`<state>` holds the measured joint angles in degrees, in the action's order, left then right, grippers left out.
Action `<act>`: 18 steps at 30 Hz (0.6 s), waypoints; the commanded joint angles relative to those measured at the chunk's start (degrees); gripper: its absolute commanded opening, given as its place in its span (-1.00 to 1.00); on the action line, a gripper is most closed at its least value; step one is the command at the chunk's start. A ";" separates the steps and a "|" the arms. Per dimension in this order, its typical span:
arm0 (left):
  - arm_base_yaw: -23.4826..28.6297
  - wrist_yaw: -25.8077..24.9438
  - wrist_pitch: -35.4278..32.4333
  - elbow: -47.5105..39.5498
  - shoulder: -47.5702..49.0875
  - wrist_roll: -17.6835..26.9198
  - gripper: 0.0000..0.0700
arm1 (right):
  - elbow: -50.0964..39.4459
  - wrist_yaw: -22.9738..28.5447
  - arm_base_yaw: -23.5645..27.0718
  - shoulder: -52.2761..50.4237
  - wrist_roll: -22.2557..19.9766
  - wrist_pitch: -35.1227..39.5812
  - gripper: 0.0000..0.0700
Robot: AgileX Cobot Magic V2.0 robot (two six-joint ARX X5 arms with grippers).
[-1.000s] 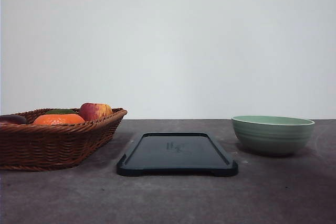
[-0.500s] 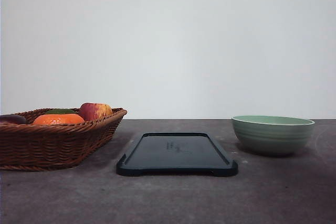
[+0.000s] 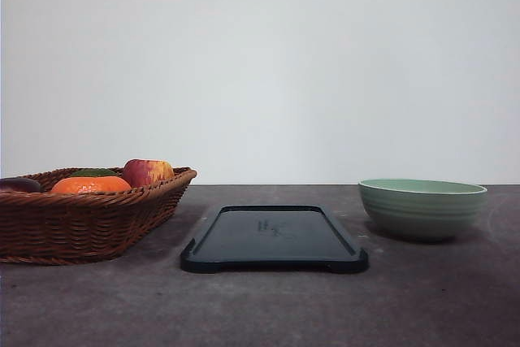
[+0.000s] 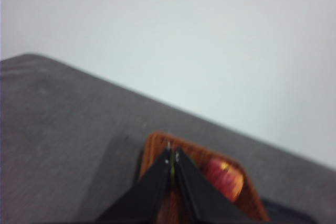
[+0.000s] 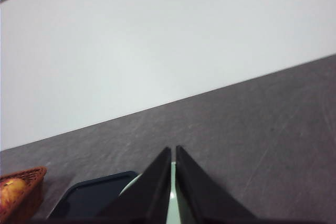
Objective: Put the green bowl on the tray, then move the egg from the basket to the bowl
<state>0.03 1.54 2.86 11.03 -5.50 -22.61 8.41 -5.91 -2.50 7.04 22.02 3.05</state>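
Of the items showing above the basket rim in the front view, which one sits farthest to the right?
The red-yellow apple. It sits nearest the basket's right end, toward the tray, with the orange fruit and a dark item at the frame's left edge beyond it.

The left arm's black tool [image 4: 172, 157] has both tapered fingers pressed together at the tips, gripping nothing. The right arm's black tool [image 5: 173, 153] is likewise closed, fingertips nearly touching, empty.
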 commanded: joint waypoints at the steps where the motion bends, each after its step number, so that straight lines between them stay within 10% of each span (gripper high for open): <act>1: -0.04 -0.37 1.86 2.34 -1.95 3.78 -1.00 | 2.41 -0.13 0.00 2.41 -3.32 -0.46 -0.99; 18: -0.04 -6.43 18.54 27.16 -31.90 10.27 -1.00 | 26.67 -5.20 0.00 35.30 -11.12 -14.51 -0.99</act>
<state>0.03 -4.55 21.52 36.70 -35.98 -14.07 33.82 -10.94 -2.50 40.88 11.75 -11.20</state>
